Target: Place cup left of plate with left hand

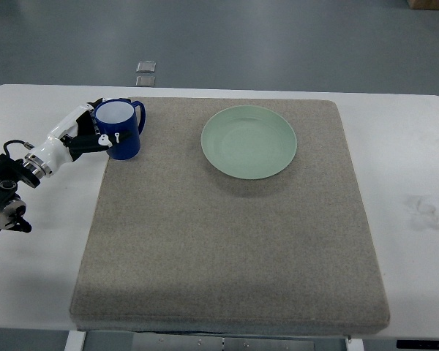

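the left robot hand (95, 134), a white and black shell of hard plastic with jointed fingers, comes in from the picture's nine o'clock edge on a dark arm with a silver wrist ring. its fingers are wrapped around the side of the cup (120, 129), gripping it; one black fingertip (104, 137) lies pressed against the cup's wall. the cup is a glossy deep-blue mug, cylindrical, white inside, standing upright with its loop handle pointing toward one o'clock. it stands at the upper left corner of the mat (234, 241), at the mat's ten o'clock, right by its left edge.

the mat is a large, roughly square sheet of grey-beige felt with a coarse, fuzzy weave and softly rounded corners. on it, at three o'clock from the cup and well apart from it, lies the plate (249, 141): a round, shallow, pale-green dish with a smooth matte glaze and a gently raised rim.

under the mat is the desk (417, 146), smooth and white with rounded corners. beyond its twelve o'clock edge, on the grey floor (278, 36), lie two small square plates (145, 72).
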